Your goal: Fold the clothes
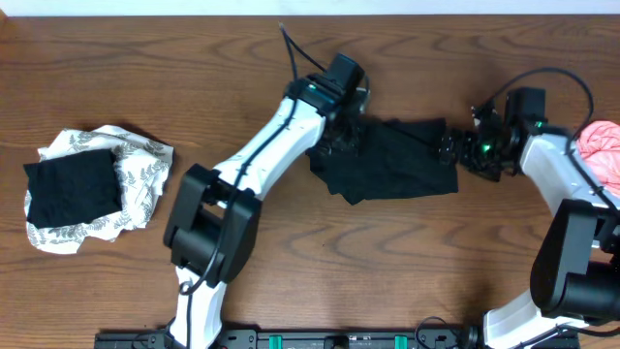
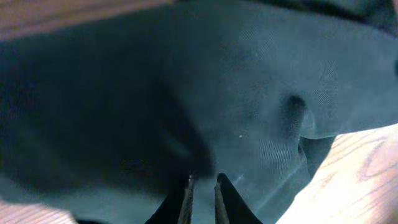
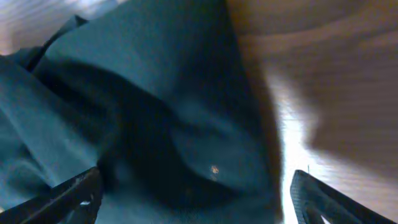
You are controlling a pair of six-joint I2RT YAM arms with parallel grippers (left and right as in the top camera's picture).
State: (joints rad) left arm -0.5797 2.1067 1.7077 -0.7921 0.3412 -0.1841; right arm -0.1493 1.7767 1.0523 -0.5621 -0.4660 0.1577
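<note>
The shirt (image 1: 392,165) lies crumpled mid-table (image 1: 320,252), between the two arms. The left gripper (image 1: 341,136) sits on its left edge; in the left wrist view its fingers (image 2: 188,186) are drawn almost together with only an empty gap between them, so it holds nothing. The right gripper (image 1: 451,148) is at the right edge, and the right wrist view shows its jaws spread wide over the cloth with nothing held. Well apart to the left, a black piece (image 1: 73,189) rests on a leaf-print cloth (image 1: 140,165); a pink piece (image 1: 605,150) lies at the far right.

The risks, as a judgement: with neither side held, a lift or pull by the left arm would leave the shirt in a bunch instead of spreading it. If the right jaws close where they are, they may catch several layers, or miss the hem and nip bare wood. If the left pinch is shallow, cloth could slip out under tension
</note>
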